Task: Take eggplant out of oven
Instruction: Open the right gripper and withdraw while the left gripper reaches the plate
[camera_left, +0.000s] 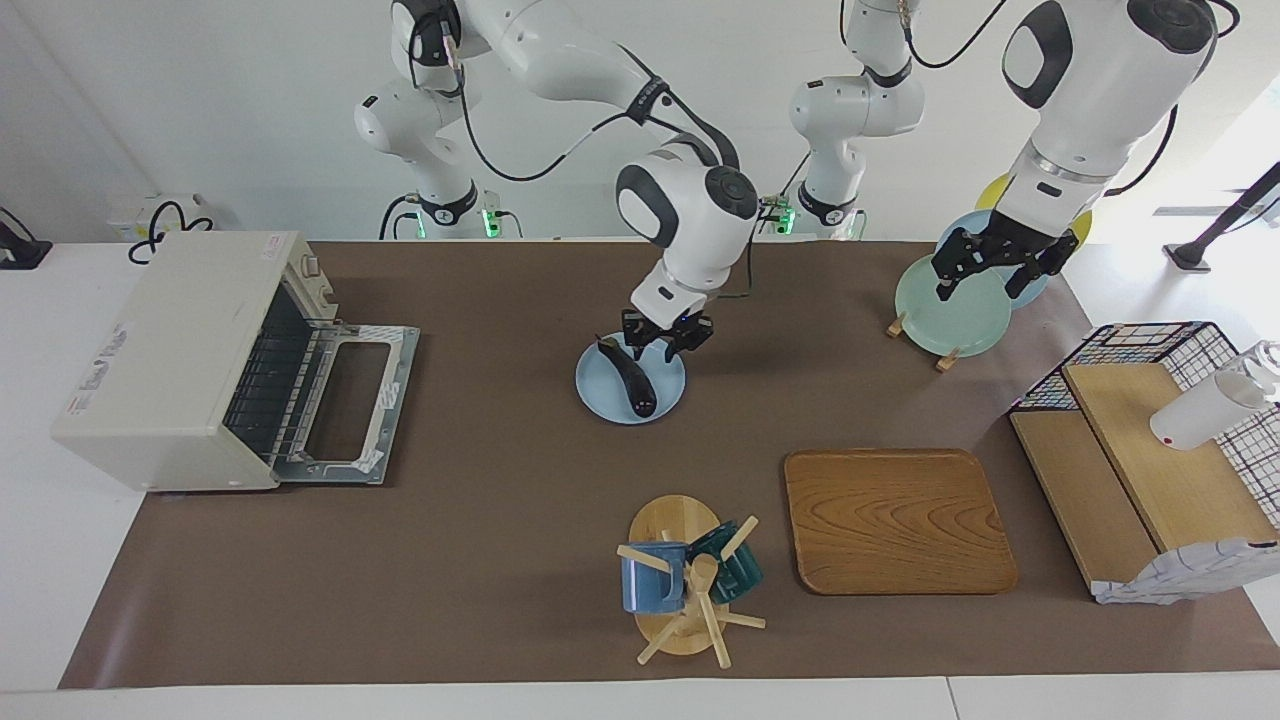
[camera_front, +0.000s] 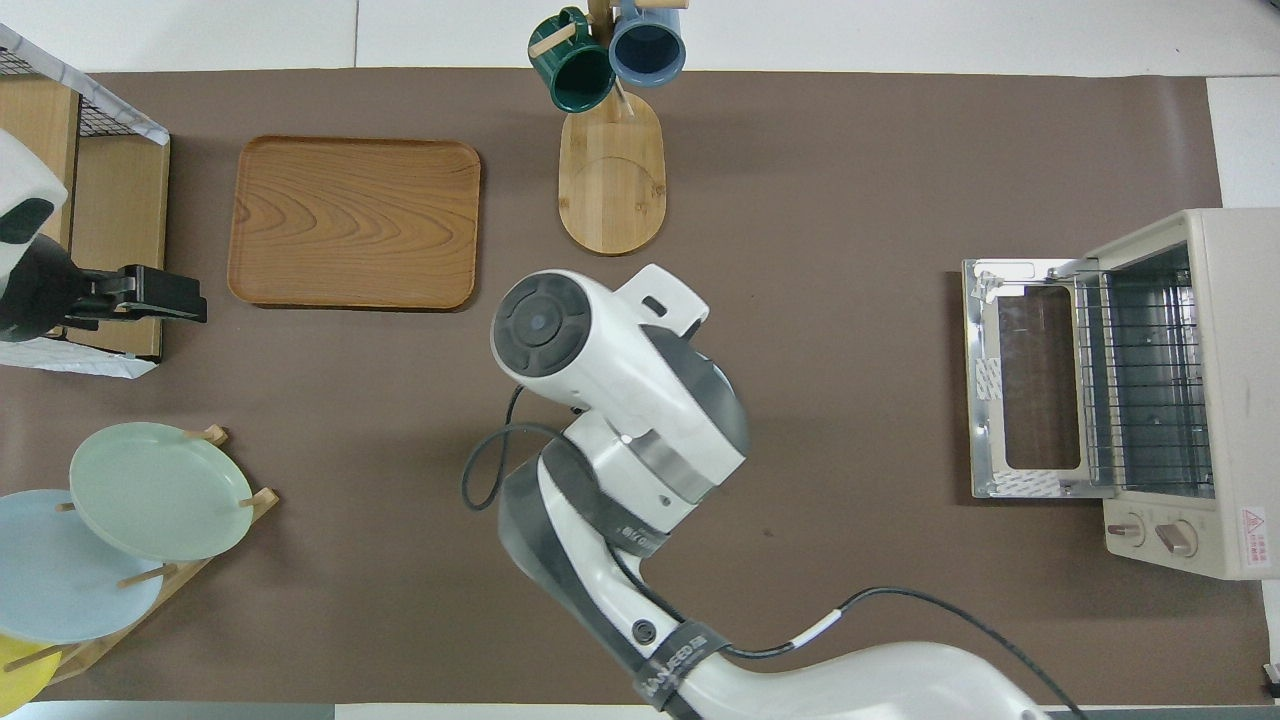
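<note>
The left gripper (camera_left: 985, 275) hangs near the rack of plates (camera_left: 950, 305) at the left arm's end of the worktop (camera_left: 480, 500), its fingers spread wide and holding nothing; this arm waits. The right gripper (camera_left: 667, 342) is down over the middle of the worktop, at the robot-side edge of a small light blue plate (camera_left: 668, 398). Its fingers stand a little apart, just at the stem end of the eggplant (camera_left: 632, 378), and whether they touch it I cannot tell. The eggplant lies flat on that plate, its length running from the robot-side rim toward the middle. In the overhead view the right arm's wrist covers plate and eggplant alike.

At the right arm's end stands the oven (camera_left: 165, 360), door (camera_left: 350, 405) dropped flat open, the wire rack (camera_front: 1140, 375) inside bare. Farther from the robots than the plate lie a wooden tray (camera_left: 895, 520) and a mug tree (camera_left: 685, 585) with a blue and a green mug.
</note>
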